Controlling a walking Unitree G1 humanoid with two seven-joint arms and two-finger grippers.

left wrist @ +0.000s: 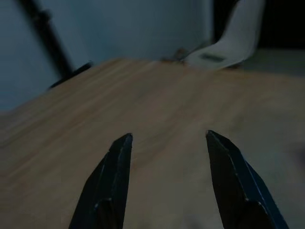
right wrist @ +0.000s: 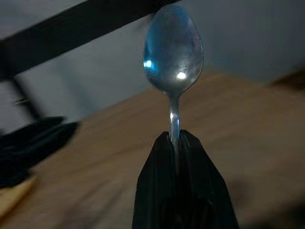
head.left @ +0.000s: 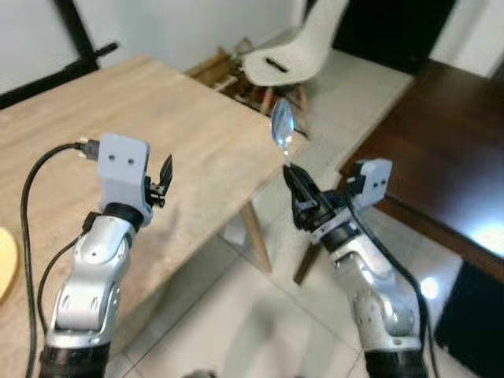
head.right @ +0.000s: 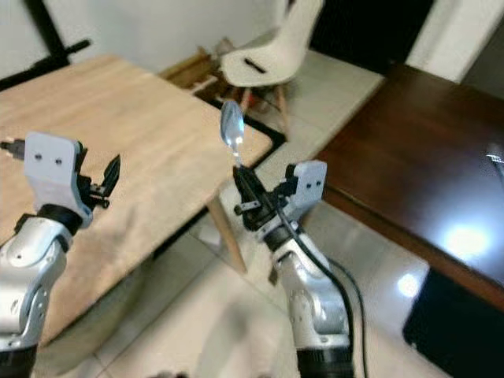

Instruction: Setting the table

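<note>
A metal spoon [head.left: 283,126] stands upright, bowl up, its handle clamped in my right gripper [head.left: 295,183], which is shut on it. That gripper hovers just off the near right corner of the light wooden table [head.left: 181,118]. In the right wrist view the spoon [right wrist: 173,57] rises from the closed fingertips [right wrist: 177,143]. My left gripper [head.left: 164,177] is held over the table's near edge, open with nothing between its fingers [left wrist: 114,181].
A yellow plate edge [head.left: 5,264] shows at the table's near left. A white chair [head.left: 295,47] stands beyond the table corner. A dark brown table [head.left: 441,142] lies to the right. Tiled floor [head.left: 236,315] runs between the two tables.
</note>
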